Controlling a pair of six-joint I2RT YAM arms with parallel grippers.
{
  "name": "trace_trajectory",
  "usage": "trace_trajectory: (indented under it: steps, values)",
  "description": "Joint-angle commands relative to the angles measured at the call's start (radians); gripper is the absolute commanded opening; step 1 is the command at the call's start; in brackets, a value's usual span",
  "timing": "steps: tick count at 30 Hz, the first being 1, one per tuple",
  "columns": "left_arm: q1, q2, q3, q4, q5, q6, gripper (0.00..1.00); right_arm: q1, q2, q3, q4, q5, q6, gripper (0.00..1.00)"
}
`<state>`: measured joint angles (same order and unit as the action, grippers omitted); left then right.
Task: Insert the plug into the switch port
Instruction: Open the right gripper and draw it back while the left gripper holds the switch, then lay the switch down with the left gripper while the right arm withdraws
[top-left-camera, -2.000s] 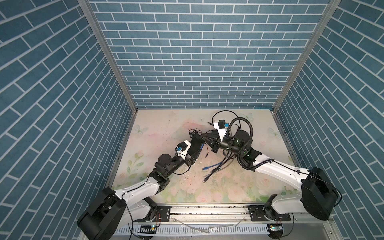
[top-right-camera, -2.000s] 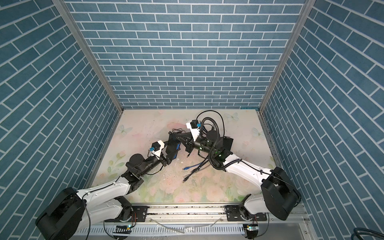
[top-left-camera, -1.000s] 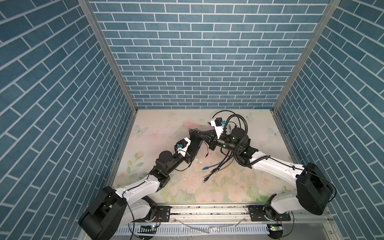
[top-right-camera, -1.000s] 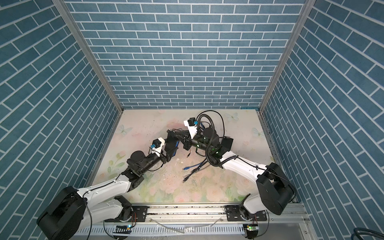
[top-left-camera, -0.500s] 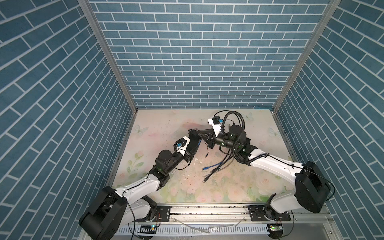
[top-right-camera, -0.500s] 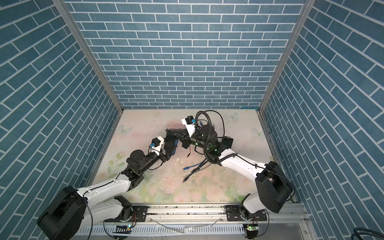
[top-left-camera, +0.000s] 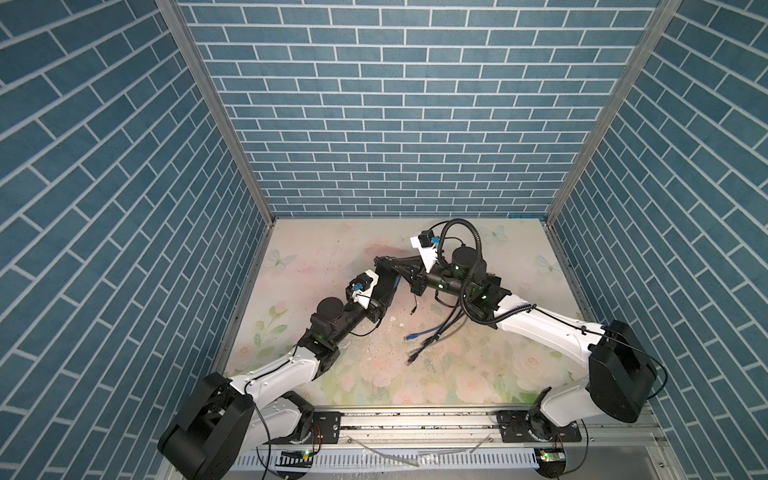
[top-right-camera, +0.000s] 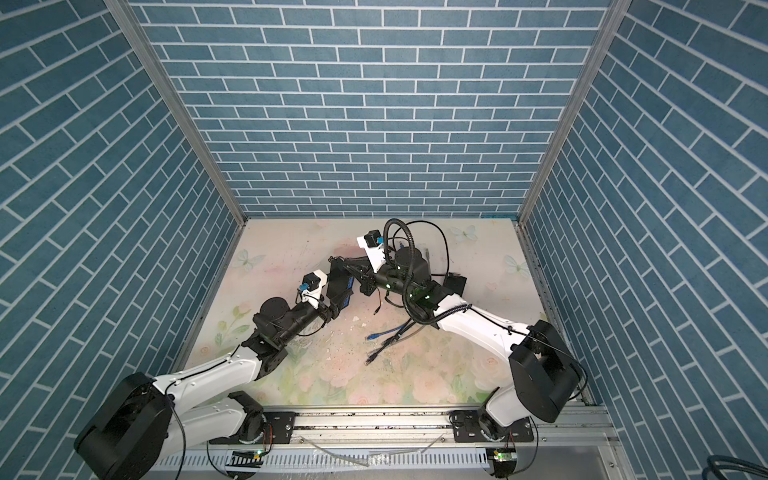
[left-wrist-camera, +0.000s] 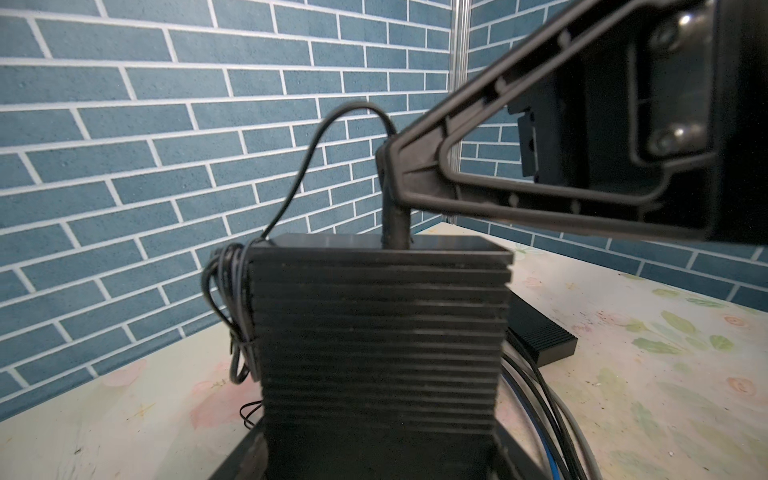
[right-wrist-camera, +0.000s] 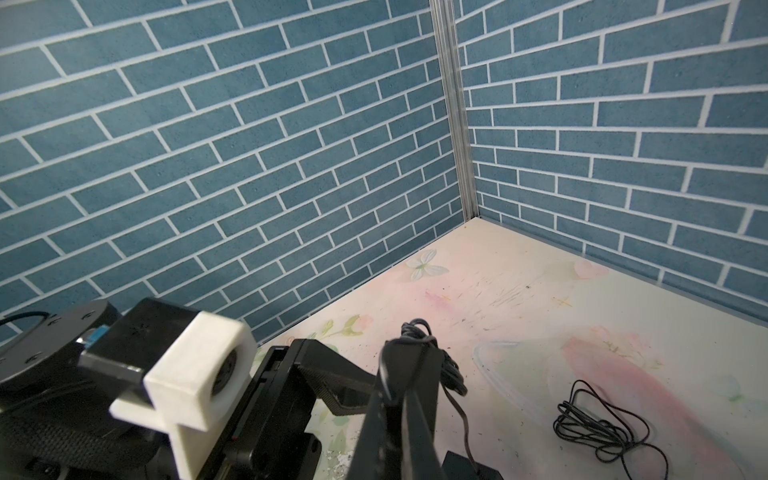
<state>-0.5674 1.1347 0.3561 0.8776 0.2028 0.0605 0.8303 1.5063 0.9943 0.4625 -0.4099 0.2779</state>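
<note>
Ribbed matt black switch (left-wrist-camera: 380, 353) — probably plastic; scuffed, matt floral tabletop (left-wrist-camera: 665, 374).

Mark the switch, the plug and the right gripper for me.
switch (left-wrist-camera: 382, 332), left wrist view, ribbed side face.
plug (left-wrist-camera: 395, 226), left wrist view, barrel just above the switch.
right gripper (left-wrist-camera: 388, 160), left wrist view, fingertips shut on the plug.

Robotics lab test cell: three walls (top-left-camera: 395, 124) papered in printed blue brick meet at bare aluminium corner posts (top-left-camera: 218, 116), boxing in a counter (top-left-camera: 316, 245) covered with a scuffed pastel floral sheet. A left arm (top-left-camera: 274, 372) and a right arm (top-left-camera: 540, 328), white and black, are bolted to an aluminium rail (top-left-camera: 415, 422) along the open front edge, beside a slotted cable duct (top-left-camera: 457, 460) and a small circuit board (top-left-camera: 305, 455) with a green light. Loose cables (top-left-camera: 434, 334) lie on the counter.
</note>
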Motion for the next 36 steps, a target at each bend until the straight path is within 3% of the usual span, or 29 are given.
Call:
trace_trajectory:
  steps: [1,6,11,20,31,36]
  values:
    - [-0.024,-0.103,0.194,0.505,0.103,0.036,0.22,0.085,0.130,-0.096,-0.475,-0.155,-0.034,0.00]
    - [-0.023,-0.134,0.174,0.378,0.107,0.041,0.22,0.086,0.113,-0.069,-0.473,-0.068,-0.009,0.00]
    - [-0.023,-0.191,0.144,0.066,0.066,0.030,0.18,0.068,0.130,0.008,-0.510,0.056,0.040,0.00]
    - [-0.024,-0.261,0.135,-0.346,-0.054,-0.001,0.17,-0.005,0.241,0.181,-0.612,-0.028,0.062,0.00]
    - [-0.026,-0.302,0.119,-0.755,-0.035,-0.133,0.13,-0.067,0.210,0.194,-0.644,-0.032,0.047,0.00]
    - [-0.027,-0.299,0.098,-0.855,-0.094,-0.205,0.15,-0.126,0.177,0.211,-0.622,-0.002,0.040,0.22]
